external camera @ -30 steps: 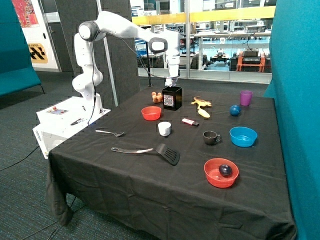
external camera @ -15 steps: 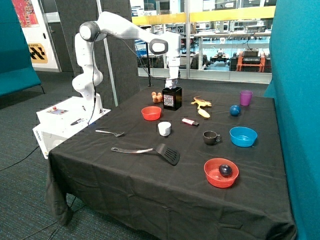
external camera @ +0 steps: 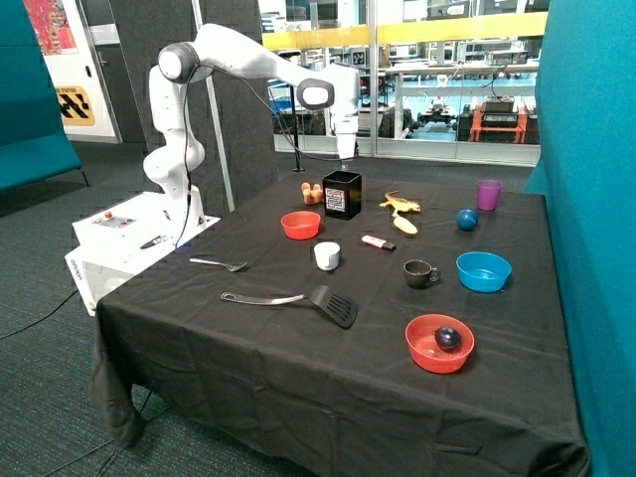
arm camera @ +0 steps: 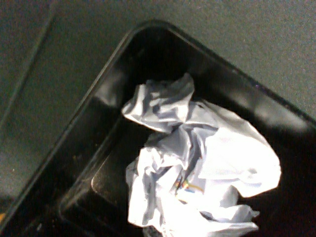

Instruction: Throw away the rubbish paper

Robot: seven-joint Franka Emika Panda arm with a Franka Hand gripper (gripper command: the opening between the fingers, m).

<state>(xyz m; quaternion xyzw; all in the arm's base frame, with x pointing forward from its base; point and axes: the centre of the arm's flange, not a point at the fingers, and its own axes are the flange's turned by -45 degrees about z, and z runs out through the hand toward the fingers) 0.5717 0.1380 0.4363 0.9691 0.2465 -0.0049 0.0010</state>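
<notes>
My gripper hovers above black bin; jaw state unclear. Rubbish paper lies inside, crumpled white, grey-shadowed.

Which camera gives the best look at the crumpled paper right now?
The wrist view: the crumpled paper fills the frame, lying inside the black bin. In the outside view the bin stands beside the red bowl under the pincer, but its walls hide the paper.
</notes>
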